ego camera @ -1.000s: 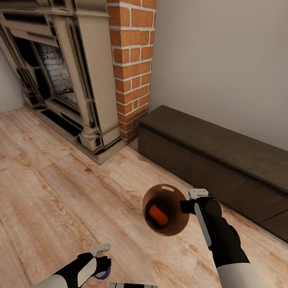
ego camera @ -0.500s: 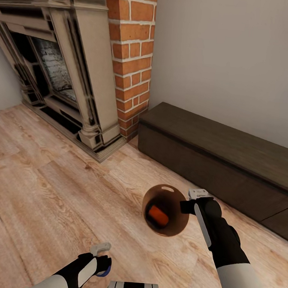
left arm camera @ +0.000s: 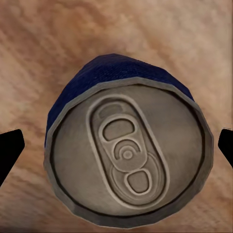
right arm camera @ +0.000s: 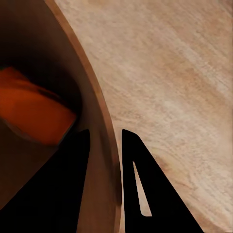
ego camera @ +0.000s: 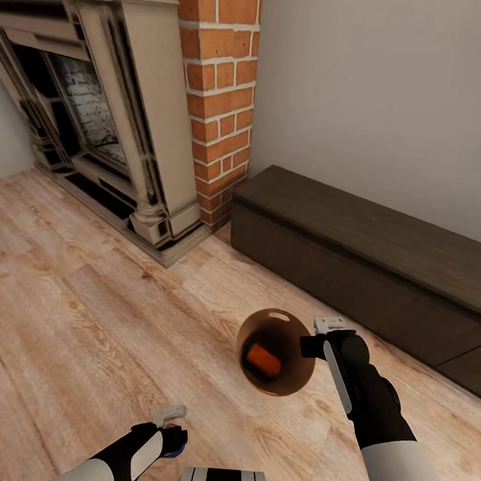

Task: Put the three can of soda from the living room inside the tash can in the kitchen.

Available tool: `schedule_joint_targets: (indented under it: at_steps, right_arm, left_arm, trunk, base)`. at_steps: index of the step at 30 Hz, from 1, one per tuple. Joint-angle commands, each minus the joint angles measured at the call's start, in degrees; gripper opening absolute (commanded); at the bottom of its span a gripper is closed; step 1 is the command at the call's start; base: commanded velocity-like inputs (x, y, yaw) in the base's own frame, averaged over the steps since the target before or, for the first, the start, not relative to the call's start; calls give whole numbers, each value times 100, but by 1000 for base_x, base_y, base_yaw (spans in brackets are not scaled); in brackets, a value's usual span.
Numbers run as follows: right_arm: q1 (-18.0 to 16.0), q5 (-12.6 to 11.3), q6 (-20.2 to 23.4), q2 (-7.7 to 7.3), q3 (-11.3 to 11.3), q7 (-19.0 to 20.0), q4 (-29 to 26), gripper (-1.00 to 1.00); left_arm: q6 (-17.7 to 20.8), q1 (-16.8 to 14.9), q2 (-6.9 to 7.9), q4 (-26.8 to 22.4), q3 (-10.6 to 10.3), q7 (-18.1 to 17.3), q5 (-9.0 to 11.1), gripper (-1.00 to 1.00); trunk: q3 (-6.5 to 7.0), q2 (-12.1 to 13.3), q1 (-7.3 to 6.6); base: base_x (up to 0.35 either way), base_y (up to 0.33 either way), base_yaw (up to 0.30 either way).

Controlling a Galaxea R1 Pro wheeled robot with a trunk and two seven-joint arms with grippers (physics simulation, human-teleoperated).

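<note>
- Head view shows my right gripper [ego camera: 312,344] closed on the rim of the tash can [ego camera: 288,376], one finger inside the wall and one outside; I carry the bin above the wood floor [ego camera: 84,316].
- One orange can [ego camera: 264,360] lies on its side at the bottom of the bin.
- My left gripper [ego camera: 171,436] is open over the dark blue can [left arm camera: 127,162], low near my trunk; in the left wrist view I see its grey top with the pull tab.
- I do not see the third can from here.
- Risk, as I judge it: the bin hangs from one thin rim grip only, so a fast turn of my base can tilt it, and the orange can may roll out.
- The blue can may also slip, because the finger tips touch only its sides.
- Around me: the fireplace [ego camera: 98,116] with the brick column [ego camera: 219,88] is ahead, and a low dark bench [ego camera: 368,264] stands along the wall.
- The bench is near my right arm and may block the way on that side.
</note>
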Motion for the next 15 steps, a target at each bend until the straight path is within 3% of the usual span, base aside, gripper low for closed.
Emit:
schedule_joint_targets:
  at_steps: [1, 8, 9, 15]
  right_arm:
    - [-3, -101, 0, 2, 3, 21, -3, -100]
    - [-3, -101, 0, 3, 6, 22, -3, -100]
    - [-3, -101, 0, 3, 6, 22, -3, -100]
    - [4, -101, 0, 3, 6, 22, -3, -100]
  left_arm:
    - [-1, 0, 1, 0, -4, -26, 0, 100]
    - [-1, 0, 5, 0, -10, -66, 0, 100]
    - [-3, 0, 6, 0, -10, -67, 0, -100]
    - [-147, 5, 3, -1, -11, -70, 0, -100]
  trunk:
    - [-22, -2, 1]
    - [-22, -2, 1]
    - [-22, -2, 1]
    - [-22, -2, 1]
  base:
    - [0, 0, 0]
    - [0, 0, 0]
    - [0, 0, 0]
    - [0, 0, 0]
